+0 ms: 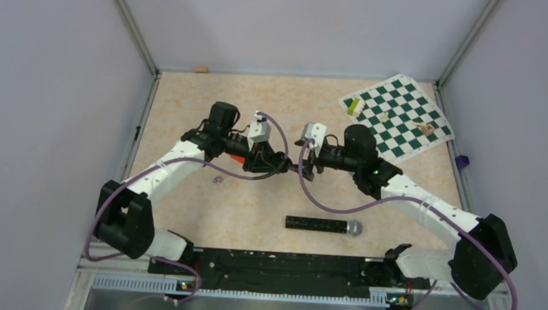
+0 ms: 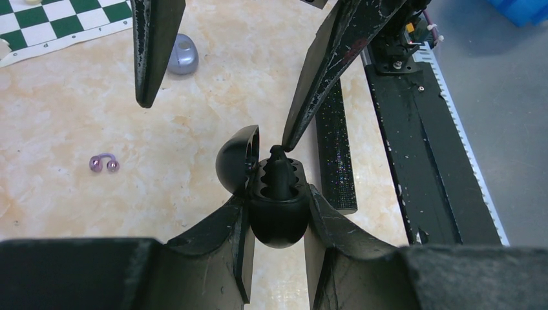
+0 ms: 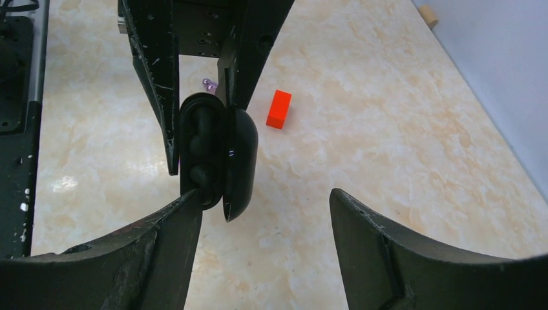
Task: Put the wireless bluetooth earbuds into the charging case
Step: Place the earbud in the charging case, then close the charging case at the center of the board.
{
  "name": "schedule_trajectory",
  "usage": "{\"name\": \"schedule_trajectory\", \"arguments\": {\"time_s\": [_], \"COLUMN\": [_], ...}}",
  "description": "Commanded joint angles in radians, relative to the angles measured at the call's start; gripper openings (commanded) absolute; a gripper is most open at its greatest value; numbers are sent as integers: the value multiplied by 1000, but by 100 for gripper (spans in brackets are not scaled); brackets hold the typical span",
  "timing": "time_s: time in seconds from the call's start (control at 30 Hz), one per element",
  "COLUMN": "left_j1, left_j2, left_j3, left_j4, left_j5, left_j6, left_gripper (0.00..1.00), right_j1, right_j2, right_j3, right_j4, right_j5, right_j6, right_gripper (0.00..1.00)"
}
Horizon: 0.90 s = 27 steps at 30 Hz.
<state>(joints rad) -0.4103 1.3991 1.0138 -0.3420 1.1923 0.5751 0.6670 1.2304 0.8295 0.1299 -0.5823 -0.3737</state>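
We see the left jaws clamped on the lower body of the charging case point(image 2: 278, 226), whose lid point(image 2: 234, 158) stands open to one side. The right jaws are apart: the tip of one touches the top of an earbud point(image 2: 278, 160) that stands up in the case opening, while the other touches nothing. The case is over the middle of the worktop point(image 1: 188, 99). Near it lie a red block point(image 3: 278, 108) and purple rings point(image 2: 103, 163). The black microphone point(image 1: 317, 224) lies closer to the arm bases.
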Motion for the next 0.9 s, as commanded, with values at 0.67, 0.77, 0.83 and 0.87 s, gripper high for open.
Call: {"name": "schedule_trajectory", "arguments": {"time_s": [0.67, 0.77, 0.83, 0.87], "left_j1": [-7, -8, -8, -8], "left_j2": [1, 2, 1, 1], "left_j3": [35, 39, 42, 44], "left_j4": [26, 10, -4, -13], "left_j5": [47, 56, 65, 72], "left_j6": [3, 17, 31, 40], "left_gripper": [0, 0, 0, 0], "right_j1": [-35, -36, -36, -36], "right_j2": [-88, -70, -58, -51], "right_j3": [18, 0, -14, -17], "right_j4": [84, 113, 136, 141], "right_j5": [131, 180, 189, 190], "right_j6": [63, 45, 39, 38], "right_gripper": [77, 77, 77, 77]}}
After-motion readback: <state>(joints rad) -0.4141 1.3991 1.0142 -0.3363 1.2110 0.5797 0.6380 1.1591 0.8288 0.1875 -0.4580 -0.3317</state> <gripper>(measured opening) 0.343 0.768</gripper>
